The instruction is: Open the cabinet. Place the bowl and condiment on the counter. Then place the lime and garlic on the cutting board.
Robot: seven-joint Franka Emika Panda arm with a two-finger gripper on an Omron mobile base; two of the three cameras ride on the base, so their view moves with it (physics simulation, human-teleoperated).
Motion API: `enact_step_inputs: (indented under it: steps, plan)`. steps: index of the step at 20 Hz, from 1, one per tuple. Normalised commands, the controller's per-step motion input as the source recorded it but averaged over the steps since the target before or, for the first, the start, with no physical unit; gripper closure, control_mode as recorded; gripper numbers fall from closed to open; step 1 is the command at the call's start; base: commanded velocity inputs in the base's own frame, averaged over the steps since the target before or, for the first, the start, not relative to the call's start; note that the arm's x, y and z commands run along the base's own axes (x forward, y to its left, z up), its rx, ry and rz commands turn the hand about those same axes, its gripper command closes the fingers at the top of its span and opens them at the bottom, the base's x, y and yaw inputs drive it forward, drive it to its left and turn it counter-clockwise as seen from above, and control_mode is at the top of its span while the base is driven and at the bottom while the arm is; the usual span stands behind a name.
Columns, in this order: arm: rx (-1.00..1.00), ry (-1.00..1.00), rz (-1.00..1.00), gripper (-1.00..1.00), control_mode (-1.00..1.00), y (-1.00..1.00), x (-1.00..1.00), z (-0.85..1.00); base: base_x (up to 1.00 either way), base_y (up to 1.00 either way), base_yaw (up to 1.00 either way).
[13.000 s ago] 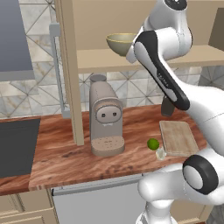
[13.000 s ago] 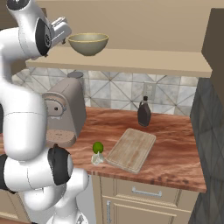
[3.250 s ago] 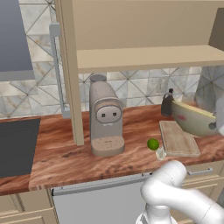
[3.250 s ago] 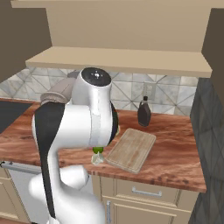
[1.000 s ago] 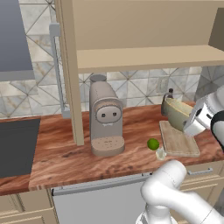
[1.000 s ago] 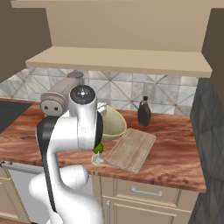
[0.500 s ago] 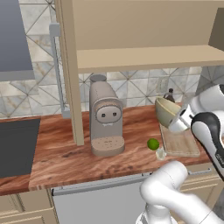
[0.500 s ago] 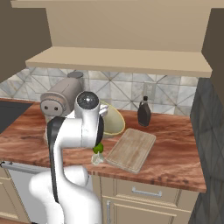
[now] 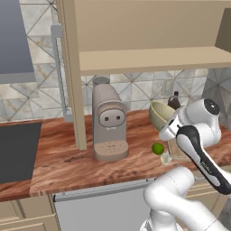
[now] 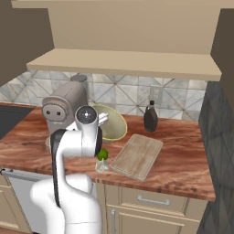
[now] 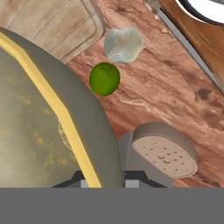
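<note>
Counter (image 9: 67,162) edge runs just beside lime (image 11: 104,78) and garlic (image 11: 124,44); hand (image 11: 107,177) grasps bowl (image 9: 161,116) rim.

Setting: home kitchen.
Evidence: wood-grain counter (image 9: 67,167), tiled backsplash (image 10: 128,98), coffee machine (image 9: 108,122), wall cabinet (image 9: 144,31), drawers (image 10: 151,201).

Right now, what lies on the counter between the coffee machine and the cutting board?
In the right base view, the lime and the garlic lie there, between the coffee machine and the cutting board, with the bowl held above.
</note>
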Motion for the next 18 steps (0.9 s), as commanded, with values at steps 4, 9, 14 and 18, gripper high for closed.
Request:
enact_step_inputs:
  steps: [4, 9, 14, 18]
  plan:
    - [-0.17, -0.13, 0.26, 1.0, -1.0, -0.18, 0.42, -0.16, 0.0, 0.0, 0.0]
    - [-0.16, -0.08, 0.25, 1.0, -1.0, -0.17, 0.45, -0.06, 0.0, 0.0, 0.0]
    - [-0.16, -0.01, 0.24, 1.0, -1.0, -0.22, 0.35, 0.0, 0.0, 0.0, 0.0]
    - [-0.14, 0.0, 0.19, 1.0, -1.0, -0.24, 0.18, 0.07, 0.0, 0.0, 0.0]
